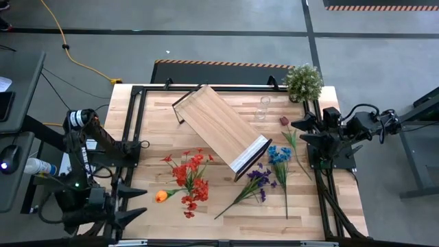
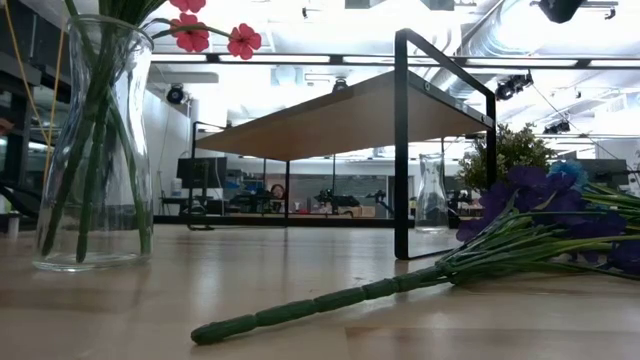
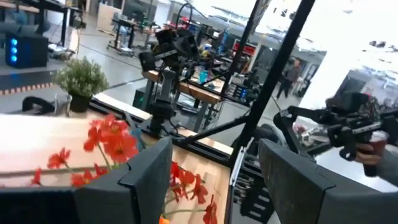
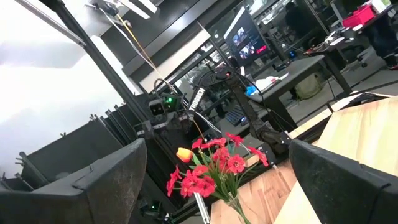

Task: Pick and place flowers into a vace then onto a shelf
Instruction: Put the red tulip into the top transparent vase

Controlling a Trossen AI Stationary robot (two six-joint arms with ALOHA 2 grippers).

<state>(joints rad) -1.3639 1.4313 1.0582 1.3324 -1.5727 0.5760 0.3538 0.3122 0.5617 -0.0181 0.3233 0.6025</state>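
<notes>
left jaws [image 3: 214, 180] parted, empty | right jaws [image 4: 217, 180] wide, empty | 1 shelf [image 1: 219, 128] | 2 vases [image 1: 263, 108]

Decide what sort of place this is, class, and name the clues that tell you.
Most likely a robotics lab or workshop. Clues: a plank table flanked by two robot arms, a concrete floor with hazard-striped tape and a yellow cable, and, in the left wrist view, more workbenches with equipment behind.
</notes>
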